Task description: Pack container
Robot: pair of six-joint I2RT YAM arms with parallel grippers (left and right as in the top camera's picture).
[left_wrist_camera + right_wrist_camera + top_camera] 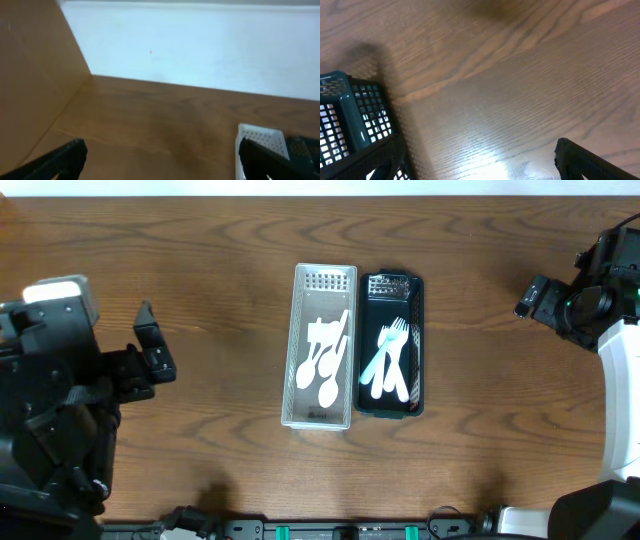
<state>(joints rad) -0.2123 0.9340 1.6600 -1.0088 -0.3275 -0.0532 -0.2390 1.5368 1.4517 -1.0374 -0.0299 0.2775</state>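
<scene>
Both grippers stand spread, empty: left gripper, right gripper, well apart from the baskets. Mid-table, white basket holds white spoons; beside it, green basket holds pale-blue cutlery. Utensils judged light, stiff, slippery; grasp across handles.

— From where is the table seen in the overhead view?

— It is viewed straight down from well above. The whole wooden top is taken in, with the white tray and the dark green tray set at the centre.

— And the wrist views?

— The left wrist view is held high and aimed across the table toward a pale wall. Only parts of the white tray and the dark green tray are shared with the overhead. The right wrist view is held close and angled down at the wood grain, and a corner of the dark green tray is shared.
</scene>
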